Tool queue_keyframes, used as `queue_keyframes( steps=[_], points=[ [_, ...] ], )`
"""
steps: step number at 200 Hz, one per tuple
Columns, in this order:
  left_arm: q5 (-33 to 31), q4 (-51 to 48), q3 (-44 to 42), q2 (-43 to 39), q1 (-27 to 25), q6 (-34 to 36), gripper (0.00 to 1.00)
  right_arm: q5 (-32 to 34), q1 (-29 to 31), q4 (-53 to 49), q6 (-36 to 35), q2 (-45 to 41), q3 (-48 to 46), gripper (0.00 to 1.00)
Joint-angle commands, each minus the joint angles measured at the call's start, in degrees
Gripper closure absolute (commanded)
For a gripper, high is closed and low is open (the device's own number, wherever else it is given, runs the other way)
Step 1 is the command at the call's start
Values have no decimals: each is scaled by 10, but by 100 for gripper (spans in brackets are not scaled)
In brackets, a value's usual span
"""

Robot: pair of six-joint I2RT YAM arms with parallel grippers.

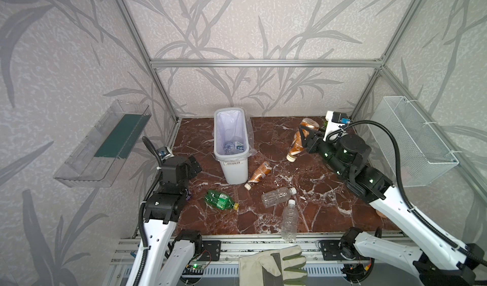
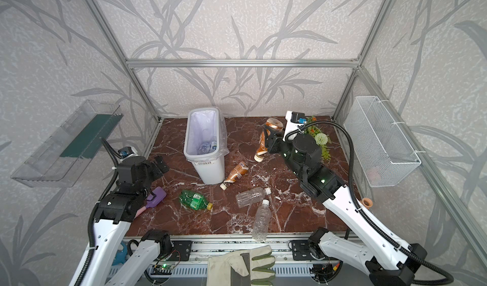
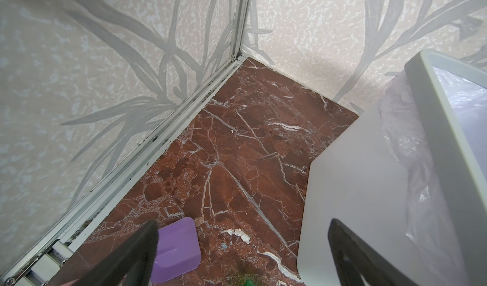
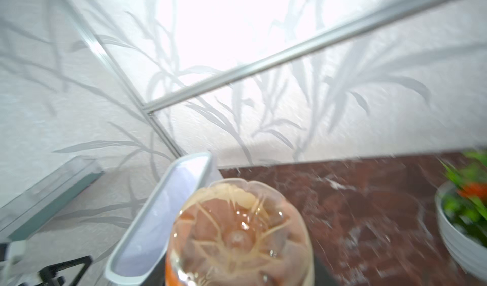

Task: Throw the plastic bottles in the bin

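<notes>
Our right gripper (image 1: 305, 137) clamps the brown-labelled bottle (image 1: 296, 148), cap pointing down, to the right of the bin (image 1: 234, 171) and apart from it. Our left gripper (image 3: 243, 225) stands spread wide beside the bin's left wall.

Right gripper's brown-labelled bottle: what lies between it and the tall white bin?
Only bare red-brown marble tabletop, in both top views; the tall white plastic bin's translucent liner bulges toward the brown-labelled plastic bottle held in the right gripper.

Leaf-patterned walls (image 1: 237, 21), red marble floor (image 1: 321, 192)
</notes>
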Motion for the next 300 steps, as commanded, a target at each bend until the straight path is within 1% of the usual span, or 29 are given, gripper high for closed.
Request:
queue_keyframes(
  steps=[1, 34, 46, 58, 66, 73, 86, 92, 99, 102, 107, 111, 116, 118, 130, 137, 148, 182, 207, 233, 239, 252, 278, 300],
  points=[
    [-7, -21, -7, -12, 3, -13, 1, 36, 59, 181, -130, 44, 41, 49],
    [-7, -26, -6, -19, 3, -13, 1, 11, 121, 296, -174, 146, 106, 49],
    [-8, -26, -6, -17, 3, -13, 1, 4, 135, 315, -193, 195, 138, 49],
    [-6, -24, -7, -18, 3, -13, 1, -12, 136, 305, -179, 248, 179, 49],
    [-3, -23, -8, -16, 3, -14, 1, -35, 135, 276, -177, 290, 222, 49],
    [0, -20, -8, -14, 3, -14, 1, -56, 134, 216, -179, 333, 280, 48],
    [13, -15, -7, -6, 3, -15, 1, -93, 128, 75, -189, 415, 397, 38],
    [19, -17, -3, -1, 3, -15, 1, -86, 124, 17, -188, 442, 440, 34],
    [22, -24, 5, 3, 3, -15, 1, -74, 121, -14, -185, 451, 458, 28],
    [23, -28, 8, 5, 3, -14, 1, -74, 119, -15, -183, 448, 456, 27],
    [21, -33, 11, 6, 3, -13, 1, -76, 116, -5, -178, 437, 442, 20],
    [21, -37, 14, 5, 3, -11, 1, -78, 115, 11, -175, 427, 428, 14],
    [19, -39, 15, 2, 3, -9, 1, -78, 114, 29, -178, 411, 408, 2],
    [17, -40, 16, 1, 3, -8, 1, -77, 114, 33, -181, 405, 403, 0],
    [16, -40, 19, -8, 3, -1, 1, -65, 114, 14, -199, 387, 409, 1],
    [15, -43, 22, -14, 3, 0, 1, -56, 115, -2, -212, 360, 417, 1],
    [15, -43, 28, -22, 3, 1, 1, -48, 117, 0, -224, 330, 406, 1],
    [20, -36, 28, -40, 3, 1, 1, -12, 130, 74, -268, 210, 288, 1],
    [30, -19, 24, -53, 2, 12, 1, 27, 130, 70, -299, 150, 217, 1],
    [17, -23, 24, -60, 2, 14, 1, 96, 121, 53, -305, 101, 140, 1],
    [15, -23, 22, -62, 2, 13, 1, 107, 114, 48, -297, 91, 121, 1],
    [16, -21, 18, -64, 2, 11, 1, 110, 87, 32, -245, 69, 84, 1],
    [16, -21, 12, -64, 2, 9, 1, 64, 18, 12, -97, 36, 0, 1],
    [17, -19, 10, -62, 2, 7, 1, 27, -14, -1, 4, 48, -51, 1]
  ],
)
